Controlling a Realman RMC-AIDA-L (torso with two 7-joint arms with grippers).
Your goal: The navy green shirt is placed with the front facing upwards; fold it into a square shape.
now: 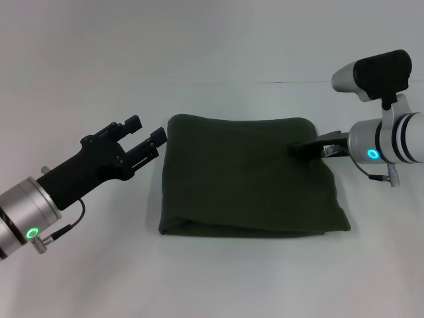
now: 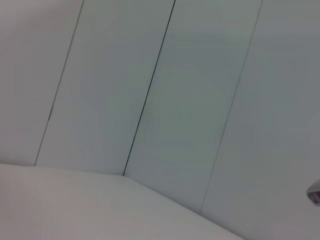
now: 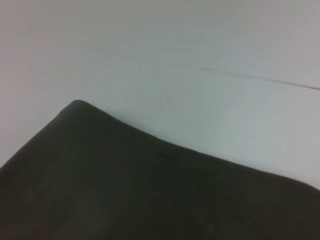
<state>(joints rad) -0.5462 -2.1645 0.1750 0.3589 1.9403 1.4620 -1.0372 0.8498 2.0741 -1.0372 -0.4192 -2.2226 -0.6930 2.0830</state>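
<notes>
Folded shirt (image 1: 248, 175) lies flat on the white table (image 1: 218, 278) as a dark-green block. Left gripper (image 1: 147, 138) hovers just beside the shirt's left edge, fingers apart. Right gripper (image 1: 306, 147) meets the shirt's far right edge; whether its fingers are apart cannot be told.

Shirts: one dark olive-green cloth shirt (image 1: 248, 175), folded into a block
Grippers: two, black left gripper (image 1: 146, 136), black right gripper (image 1: 306, 147)
Tables: one white table (image 1: 218, 278)
</notes>
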